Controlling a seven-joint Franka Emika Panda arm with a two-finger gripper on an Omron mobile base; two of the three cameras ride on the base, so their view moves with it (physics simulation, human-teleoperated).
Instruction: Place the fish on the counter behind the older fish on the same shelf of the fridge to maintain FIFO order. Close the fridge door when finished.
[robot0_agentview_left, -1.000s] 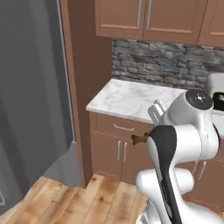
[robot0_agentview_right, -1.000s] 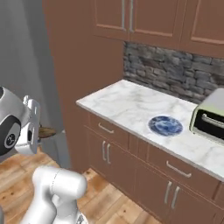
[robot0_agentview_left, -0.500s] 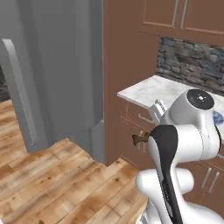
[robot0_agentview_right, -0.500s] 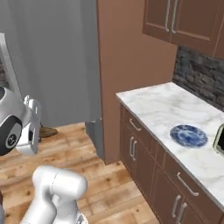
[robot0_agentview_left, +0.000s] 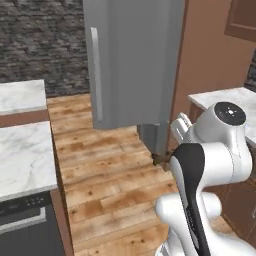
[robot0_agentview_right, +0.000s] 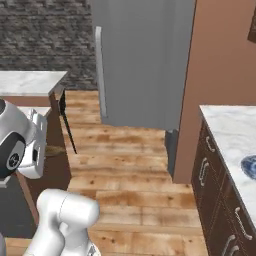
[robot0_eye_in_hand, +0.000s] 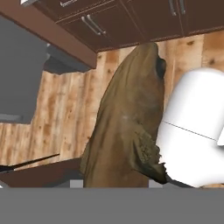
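Fish (robot0_eye_in_hand: 129, 118), dark brown, is held between the closed fingers, low in the frame; behind it, the open fridge door (robot0_agentview_left: 132, 60) fills the upper centre, worktop (robot0_agentview_right: 235, 140) at right.

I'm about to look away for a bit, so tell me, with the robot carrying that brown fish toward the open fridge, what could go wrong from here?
1. The fish hangs long beyond the shut gripper; it might slip or swing loose while the base drives.
2. The open fridge door stands out over the floor; the arm could clip it or its handle on approach.
3. The fridge shelves are hidden from here, so placement behind the older fish can't be judged yet.
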